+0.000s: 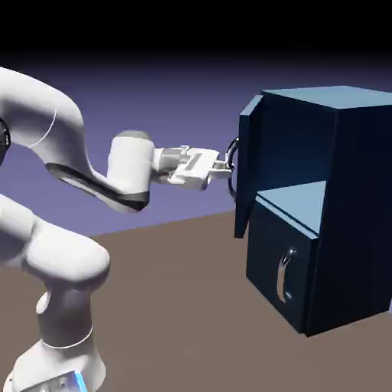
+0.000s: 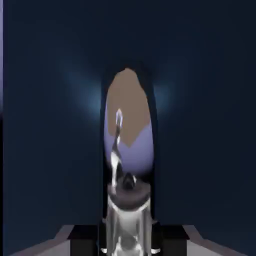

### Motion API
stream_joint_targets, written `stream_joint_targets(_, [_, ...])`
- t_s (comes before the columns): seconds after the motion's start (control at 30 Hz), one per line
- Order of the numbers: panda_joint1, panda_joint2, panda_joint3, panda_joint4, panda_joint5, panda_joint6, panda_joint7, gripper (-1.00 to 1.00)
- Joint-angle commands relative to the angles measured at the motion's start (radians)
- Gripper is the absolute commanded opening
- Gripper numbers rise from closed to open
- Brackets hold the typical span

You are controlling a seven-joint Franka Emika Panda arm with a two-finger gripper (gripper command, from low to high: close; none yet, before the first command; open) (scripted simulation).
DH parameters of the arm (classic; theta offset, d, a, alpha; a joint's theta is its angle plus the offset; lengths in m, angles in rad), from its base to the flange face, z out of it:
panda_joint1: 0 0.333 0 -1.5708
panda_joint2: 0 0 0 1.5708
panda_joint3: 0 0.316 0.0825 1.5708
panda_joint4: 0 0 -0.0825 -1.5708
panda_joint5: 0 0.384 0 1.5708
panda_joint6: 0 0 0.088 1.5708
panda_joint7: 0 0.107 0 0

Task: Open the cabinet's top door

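The navy cabinet (image 1: 348, 207) stands at the right of the exterior view. Its top door (image 1: 246, 180) is swung partly outward, edge-on toward the arm, and the upper compartment (image 1: 295, 145) shows behind it. My gripper (image 1: 227, 165) reaches in level from the left and is shut on the top door's silver handle (image 1: 233, 157). In the hand view the door's dark panel (image 2: 50, 150) fills the frame. The shiny curved handle (image 2: 127, 145) runs up the middle, mirroring the brown table and violet backdrop, and my gripper (image 2: 127, 242) closes on its lower end.
The lower door (image 1: 268, 260) is closed, with its own silver handle (image 1: 285, 277). The brown table (image 1: 176, 306) stretches between the robot's base and the cabinet. The white arm (image 1: 69, 153) arches in from the left.
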Motion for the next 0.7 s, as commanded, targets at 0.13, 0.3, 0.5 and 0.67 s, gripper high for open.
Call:
stream_joint_targets(0.13, [0.044,0.115,0.132,0.076,0.216,-0.2,0.022,-1.0])
stream_joint_targets(0.3, [0.066,0.285,0.246,0.217,0.416,-0.416,0.066,-1.0])
stream_joint_targets(0.5, [0.07,0.501,0.33,0.428,0.585,-0.652,0.129,-1.0])
stream_joint_targets(0.67, [0.073,0.665,0.362,0.609,0.679,-0.819,0.18,-1.0])
